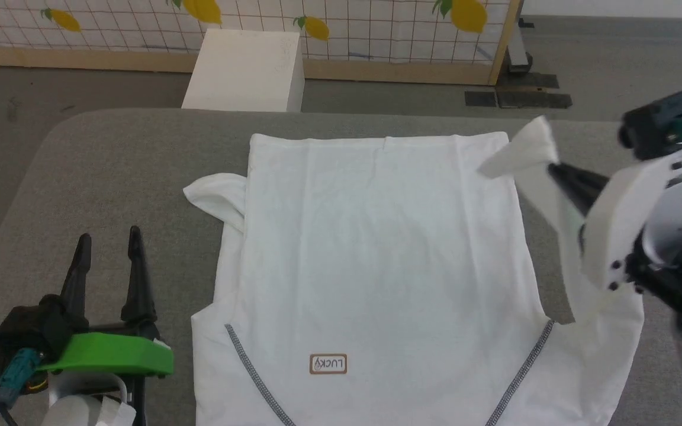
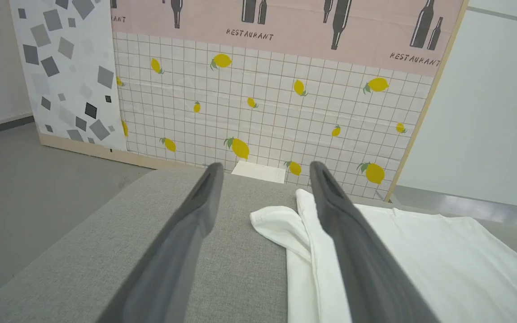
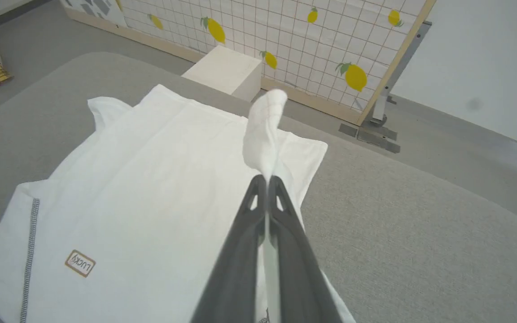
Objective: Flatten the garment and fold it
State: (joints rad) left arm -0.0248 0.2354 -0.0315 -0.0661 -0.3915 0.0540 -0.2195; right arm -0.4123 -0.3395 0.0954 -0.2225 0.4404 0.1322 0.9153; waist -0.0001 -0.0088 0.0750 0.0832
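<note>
Shirt [image 1: 376, 248] spread flat on grey surface [image 1: 110, 171], hem toward far side. "LUCKY" patch [image 1: 328, 364] at near end, between two grey zigzag seams [image 1: 252, 373].

Right fingers [image 3: 240, 255] pressed together, clamped on right sleeve [image 1: 524, 154]. Sleeve lifted off surface beside shirt's right edge, loose end flopping past the fingertips near far right hem corner.

Left sleeve [image 1: 216, 198] down on surface along shirt's left edge, cuff curled over.

Left fingers [image 1: 135, 272] wide apart, empty, over bare surface just left of shirt, tips pointing away from robot.

White box [image 1: 246, 71] on floor beyond surface, in front of lemon-print panel [image 1: 376, 29].
</note>
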